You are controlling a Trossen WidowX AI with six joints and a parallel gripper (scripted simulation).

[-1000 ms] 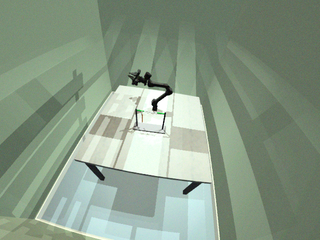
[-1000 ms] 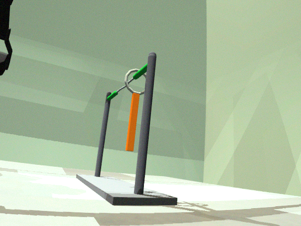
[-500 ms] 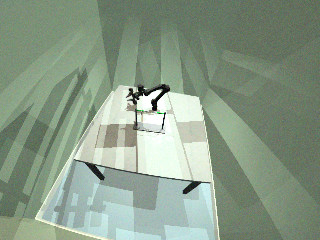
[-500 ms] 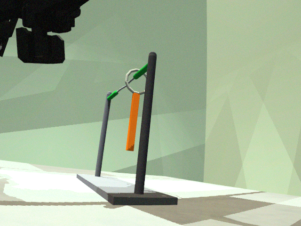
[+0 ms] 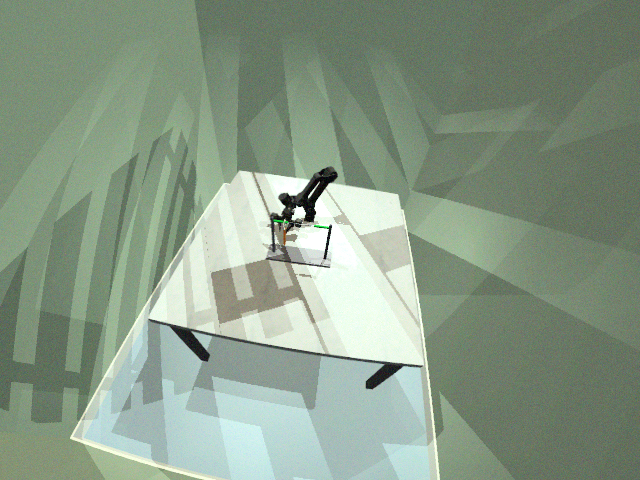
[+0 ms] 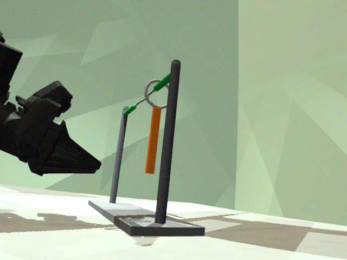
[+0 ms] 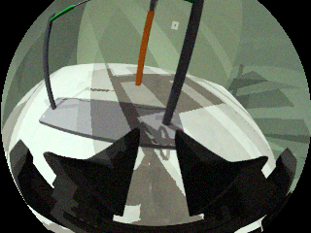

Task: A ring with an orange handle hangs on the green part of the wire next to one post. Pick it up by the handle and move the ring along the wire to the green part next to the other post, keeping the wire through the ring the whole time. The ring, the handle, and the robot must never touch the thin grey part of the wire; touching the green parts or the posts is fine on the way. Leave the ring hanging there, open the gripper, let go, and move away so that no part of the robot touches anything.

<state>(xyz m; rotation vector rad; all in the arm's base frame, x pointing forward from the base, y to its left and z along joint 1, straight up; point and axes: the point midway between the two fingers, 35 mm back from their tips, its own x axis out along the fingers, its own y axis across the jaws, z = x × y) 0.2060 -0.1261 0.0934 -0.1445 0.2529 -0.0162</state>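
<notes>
2 posts counted, both upright on 1 base plate (image 5: 305,256) (image 6: 168,231) (image 7: 87,119): the near post (image 6: 168,145) (image 5: 273,235) (image 7: 182,63) and the far post (image 6: 119,156) (image 5: 327,242) (image 7: 47,63), named as the exterior view shows them. 1 wire (image 6: 141,101) spans them, with 2 green parts, 1 at each post. 1 ring (image 6: 146,90) hangs around the wire beside the near post, at that post's green part; 1 orange handle (image 6: 153,140) (image 5: 284,236) (image 7: 145,49) hangs down from it, just beside the near post and apart from the surface (image 5: 361,310) (image 6: 70,246).

1 gripper (image 6: 97,165) (image 7: 157,134), 2 fingers, partly open with a gap between the tips; nothing held. Relative to the near post, the gripper is on the robot arm's (image 5: 312,191) (image 6: 11,134) side, apart from it. Handle lies beyond the fingertips, clear of them.

Exterior view: near post covers part of the ring; arm cut off at the left edge. Wrist view: ring cut off at the top. Top view: gripper too small and dark to resolve.
</notes>
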